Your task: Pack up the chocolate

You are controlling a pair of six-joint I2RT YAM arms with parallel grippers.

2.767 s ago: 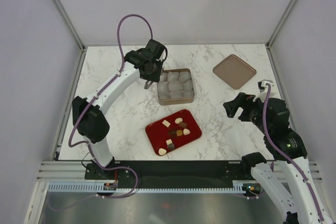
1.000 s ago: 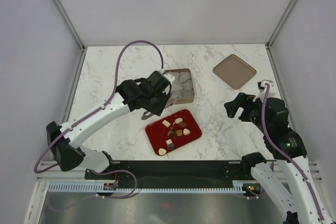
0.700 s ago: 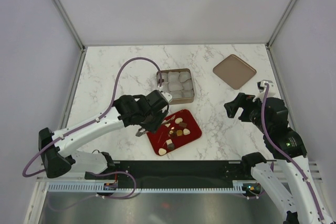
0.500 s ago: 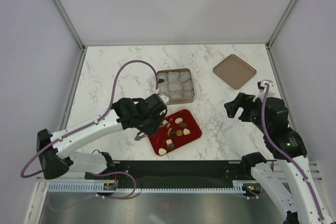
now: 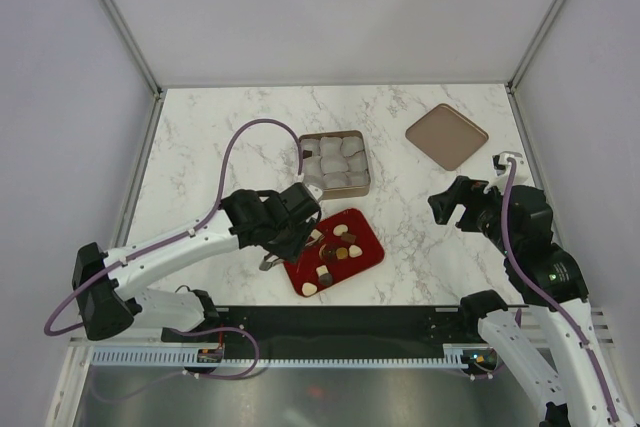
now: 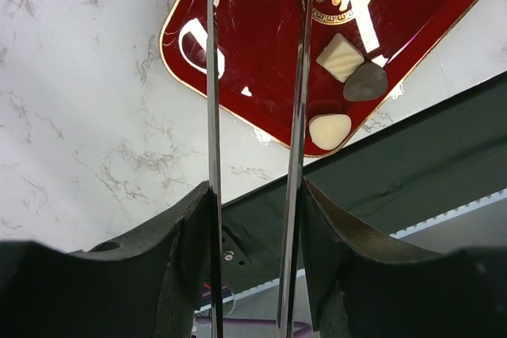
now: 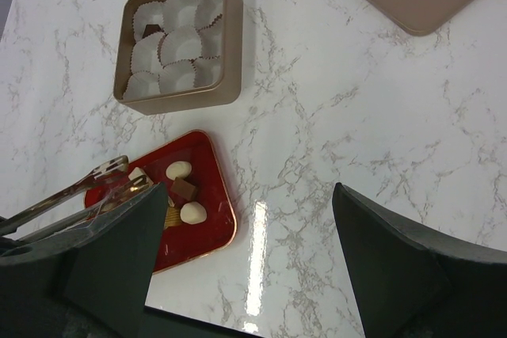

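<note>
Top external view: the left gripper (image 5: 288, 232) has come away from the tin (image 5: 367, 162) and swung back toward the bases. It now hangs over the left edge of the red tray (image 5: 368, 230).
— Carrying anything?
— Its jaws are clamped on the tongs (image 6: 299, 116). The blades stand apart, and in the left wrist view nothing seems to be gripped between them. The right gripper (image 7: 249, 219) waits wide open and empty, well off to the right.
— So where is the chocolate (image 6: 341, 57)?
— One dark piece (image 7: 154, 32) sits in a paper cup (image 7: 181, 43) in the tin; the rest lies on the tray. I judge one delivery done and the next pick about to begin.
</note>
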